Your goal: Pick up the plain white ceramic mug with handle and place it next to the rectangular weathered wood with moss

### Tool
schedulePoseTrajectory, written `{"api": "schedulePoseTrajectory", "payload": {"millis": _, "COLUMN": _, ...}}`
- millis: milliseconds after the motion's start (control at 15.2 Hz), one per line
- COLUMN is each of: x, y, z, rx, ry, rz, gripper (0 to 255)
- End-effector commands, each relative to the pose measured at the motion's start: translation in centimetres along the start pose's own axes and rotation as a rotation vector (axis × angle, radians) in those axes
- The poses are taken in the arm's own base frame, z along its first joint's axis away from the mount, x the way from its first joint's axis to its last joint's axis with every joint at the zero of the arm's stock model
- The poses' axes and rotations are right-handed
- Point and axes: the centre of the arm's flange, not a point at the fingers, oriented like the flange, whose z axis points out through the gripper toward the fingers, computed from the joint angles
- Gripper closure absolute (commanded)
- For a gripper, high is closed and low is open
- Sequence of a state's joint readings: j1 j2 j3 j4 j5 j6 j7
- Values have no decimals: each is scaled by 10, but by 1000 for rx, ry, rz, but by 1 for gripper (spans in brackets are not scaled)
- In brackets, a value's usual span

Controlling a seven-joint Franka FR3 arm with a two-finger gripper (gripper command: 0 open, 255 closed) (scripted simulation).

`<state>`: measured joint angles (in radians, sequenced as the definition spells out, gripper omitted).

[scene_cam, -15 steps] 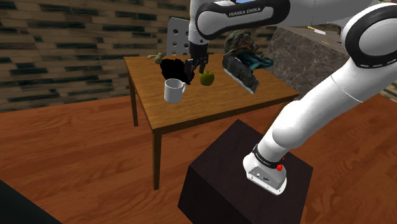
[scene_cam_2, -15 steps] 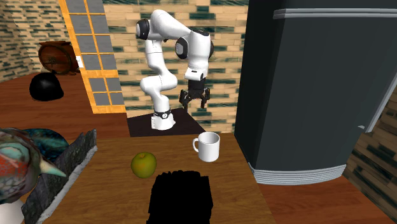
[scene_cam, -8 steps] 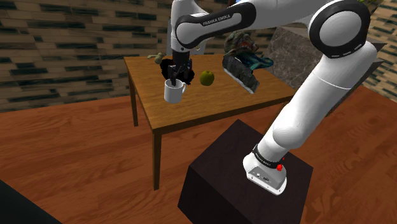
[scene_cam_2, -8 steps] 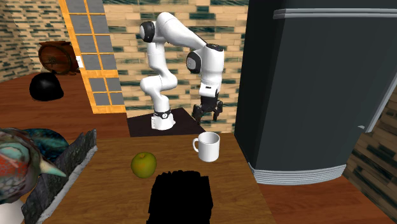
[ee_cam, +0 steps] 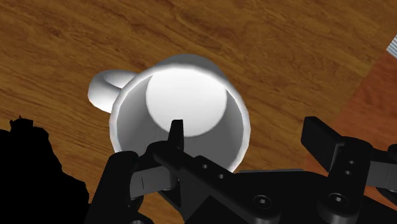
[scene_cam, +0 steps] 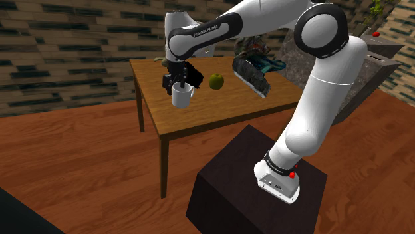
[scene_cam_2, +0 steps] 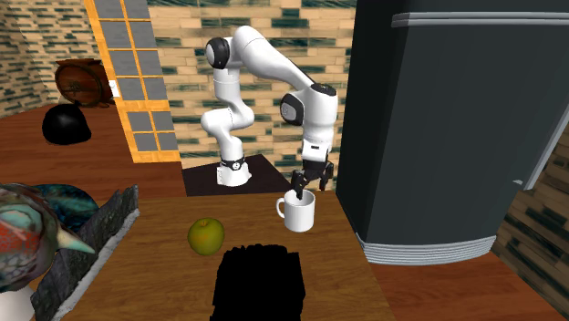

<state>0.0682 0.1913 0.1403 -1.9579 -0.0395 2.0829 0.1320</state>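
At the shoulder view's left end of the bench [scene_cam: 199, 116], your gripper [scene_cam: 178, 80] has swung over and dropped onto the white mug [scene_cam: 180, 98], fingers [ee_cam: 321, 137] spread astride its wall, unclenched; the mug stands upright there, so closing comes next.

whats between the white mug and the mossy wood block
A green apple sits between the mug and the wood block, seen in the shoulder view.
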Motion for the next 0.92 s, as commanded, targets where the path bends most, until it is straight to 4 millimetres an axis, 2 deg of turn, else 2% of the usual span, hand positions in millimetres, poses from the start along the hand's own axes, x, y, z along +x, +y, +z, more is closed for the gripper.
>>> {"api": "schedulePoseTrajectory", "payload": {"millis": 0, "x": 1, "y": 0, "z": 11, "rx": 0, "ry": 0, "rz": 0, "gripper": 0}}
{"api": "schedulePoseTrajectory", "payload": {"millis": 198, "x": 1, "y": 0, "z": 30, "rx": 0, "ry": 0, "rz": 0, "gripper": 0}}
{"api": "schedulePoseTrajectory", "payload": {"millis": 726, "x": 1, "y": 0, "z": 30, "rx": 0, "ry": 0, "rz": 0, "gripper": 0}}
{"api": "schedulePoseTrajectory", "payload": {"millis": 792, "x": 1, "y": 0, "z": 30, "rx": 0, "ry": 0, "rz": 0, "gripper": 255}}
{"api": "schedulePoseTrajectory", "payload": {"millis": 858, "x": 1, "y": 0, "z": 30, "rx": 0, "ry": 0, "rz": 0, "gripper": 255}}
